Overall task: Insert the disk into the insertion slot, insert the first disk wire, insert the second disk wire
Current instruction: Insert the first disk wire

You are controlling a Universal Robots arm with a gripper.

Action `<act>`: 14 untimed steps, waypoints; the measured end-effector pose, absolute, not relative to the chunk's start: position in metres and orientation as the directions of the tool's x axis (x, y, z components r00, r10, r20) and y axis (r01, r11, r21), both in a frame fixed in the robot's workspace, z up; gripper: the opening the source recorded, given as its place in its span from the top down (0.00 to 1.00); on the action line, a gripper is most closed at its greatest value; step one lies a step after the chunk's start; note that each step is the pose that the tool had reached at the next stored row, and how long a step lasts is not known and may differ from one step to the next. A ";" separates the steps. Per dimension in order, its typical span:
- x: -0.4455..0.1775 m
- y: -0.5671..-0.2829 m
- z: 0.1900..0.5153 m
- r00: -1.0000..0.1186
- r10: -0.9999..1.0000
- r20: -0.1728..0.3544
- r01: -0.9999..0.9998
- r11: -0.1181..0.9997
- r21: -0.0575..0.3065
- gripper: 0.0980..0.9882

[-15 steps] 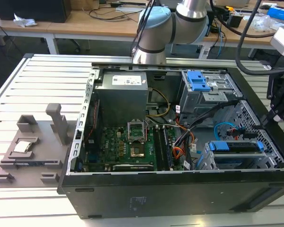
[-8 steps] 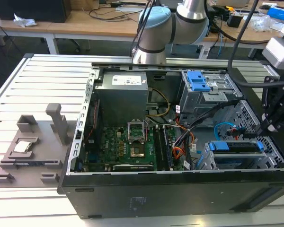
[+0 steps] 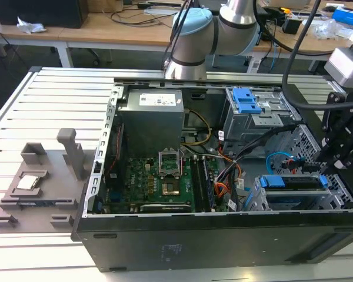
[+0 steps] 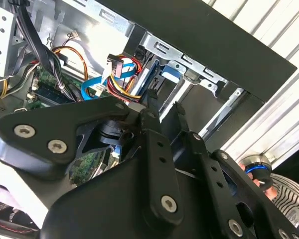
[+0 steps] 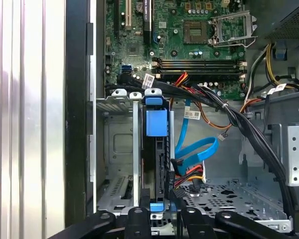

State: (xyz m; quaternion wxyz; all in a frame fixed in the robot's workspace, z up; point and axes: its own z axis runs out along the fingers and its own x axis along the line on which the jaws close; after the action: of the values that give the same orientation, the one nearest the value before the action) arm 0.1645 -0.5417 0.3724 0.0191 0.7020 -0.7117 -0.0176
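The disk sits in the insertion slot, lower right of the exterior view; the gripper is just above its end; wires crowd beside it; the fingers are apart.

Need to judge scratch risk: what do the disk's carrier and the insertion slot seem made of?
The disk: carrier bright blue, smooth, slight sheen, likely moulded plastic. The insertion slot: dull grey, thin folded walls with punched holes, apparently sheet metal.
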 end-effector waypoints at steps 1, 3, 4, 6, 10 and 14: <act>0.164 -0.542 0.370 -0.014 -1.000 0.003 -0.999 0.014 0.052 0.77; 0.163 -0.541 0.366 -0.013 -1.000 0.003 -0.999 0.014 0.052 0.77; 0.163 -0.540 0.364 -0.013 -1.000 0.002 -0.999 0.014 0.052 0.77; 0.163 -0.535 0.363 -0.014 -1.000 -0.003 -0.999 0.013 0.052 0.77; 0.156 -0.534 0.359 -0.014 -1.000 -0.004 -0.999 0.013 0.051 0.77; 0.156 -0.534 0.357 -0.013 -1.000 -0.003 -0.999 0.013 0.052 0.77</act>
State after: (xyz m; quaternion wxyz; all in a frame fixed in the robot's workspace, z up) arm 0.1562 -0.5342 0.3566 0.0169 0.7021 -0.7116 -0.0196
